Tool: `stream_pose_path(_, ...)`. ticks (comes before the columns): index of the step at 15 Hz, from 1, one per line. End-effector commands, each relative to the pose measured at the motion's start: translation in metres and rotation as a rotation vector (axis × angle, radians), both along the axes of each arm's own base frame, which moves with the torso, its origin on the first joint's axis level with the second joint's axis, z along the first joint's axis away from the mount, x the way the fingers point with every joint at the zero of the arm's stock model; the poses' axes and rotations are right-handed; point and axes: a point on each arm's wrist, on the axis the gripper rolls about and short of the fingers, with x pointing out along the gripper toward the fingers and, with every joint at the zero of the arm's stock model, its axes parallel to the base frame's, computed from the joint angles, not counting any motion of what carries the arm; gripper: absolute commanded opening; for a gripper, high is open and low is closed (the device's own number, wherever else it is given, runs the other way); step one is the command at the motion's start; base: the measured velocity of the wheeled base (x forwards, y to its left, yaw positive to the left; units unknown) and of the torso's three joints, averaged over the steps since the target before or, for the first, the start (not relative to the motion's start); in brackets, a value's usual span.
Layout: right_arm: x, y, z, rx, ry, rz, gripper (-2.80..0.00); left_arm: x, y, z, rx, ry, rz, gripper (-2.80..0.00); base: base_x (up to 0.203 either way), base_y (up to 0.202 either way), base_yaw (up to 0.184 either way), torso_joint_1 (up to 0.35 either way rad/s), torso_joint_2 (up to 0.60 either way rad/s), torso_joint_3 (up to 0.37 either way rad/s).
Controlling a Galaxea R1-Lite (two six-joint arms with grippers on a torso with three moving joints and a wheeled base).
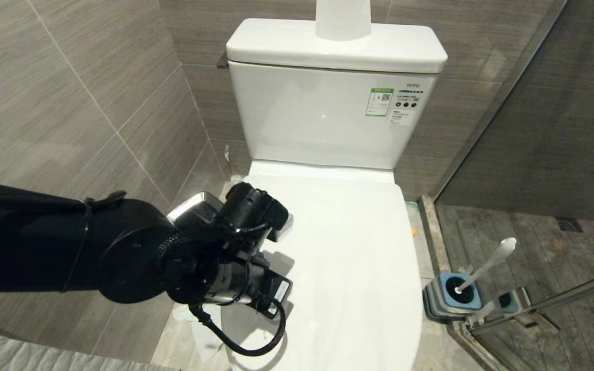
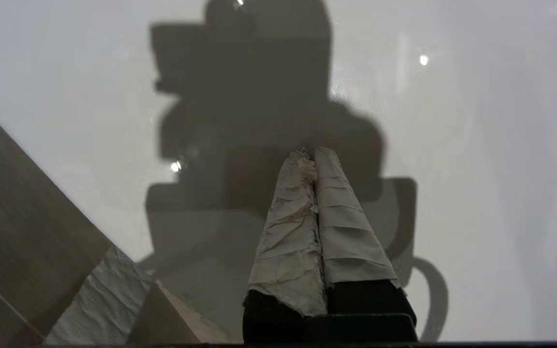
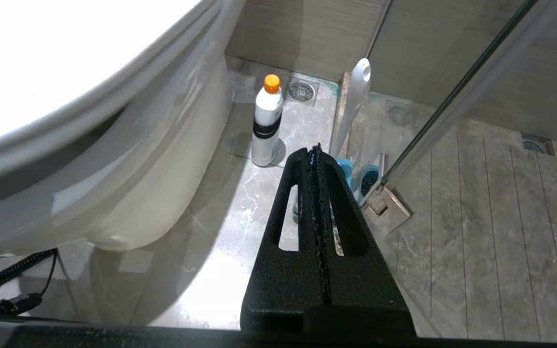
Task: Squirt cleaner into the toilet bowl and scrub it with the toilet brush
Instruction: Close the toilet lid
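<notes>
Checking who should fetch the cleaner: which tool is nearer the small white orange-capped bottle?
Right. The right tool hangs low beside the toilet bowl, pointing toward the small white orange-capped bottle on the floor. The left tool is over the closed white toilet lid, with the bottle nowhere near it.

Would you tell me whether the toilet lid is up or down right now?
Down. The lid lies flat over the toilet bowl, hiding its inside, with the left claw shut above it.

The left arm [image 1: 44, 242] is matte black, with a rounded bulbous joint and a thin black strap around the sleeve. A looping black cable [image 1: 245, 335] hangs beneath its wrist. The left gripper [image 2: 315, 157] has fingers wrapped in crinkled whitish tape. The right gripper [image 3: 315, 150] is rough-textured black with slotted fingers.
</notes>
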Motion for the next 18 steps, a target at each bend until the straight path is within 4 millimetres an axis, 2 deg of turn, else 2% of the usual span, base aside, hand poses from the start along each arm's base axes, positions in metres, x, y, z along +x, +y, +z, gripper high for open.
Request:
stream_pose_path(1, 0.001, 0.000, -0.003, -0.001, 0.011, 0.000, -2.80, 0.004, -0.004, -0.016, 0.032, 0.037, 0.010, -2.80, 0.000, 0.000, 0.000, 0.000, 0.00, 0.000)
stream_pose_path(8, 0.001, 0.000, -0.003, -0.001, 0.011, 0.000, -2.80, 0.010, -0.011, -0.043, 0.086, 0.096, 0.013, -2.80, 0.000, 0.000, 0.000, 0.000, 0.00, 0.000)
stream_pose_path(18, 0.001, 0.000, -0.003, -0.001, 0.011, 0.000, -2.80, 0.012, -0.014, -0.054, 0.109, 0.122, 0.008, -2.80, 0.000, 0.000, 0.000, 0.000, 0.00, 0.000)
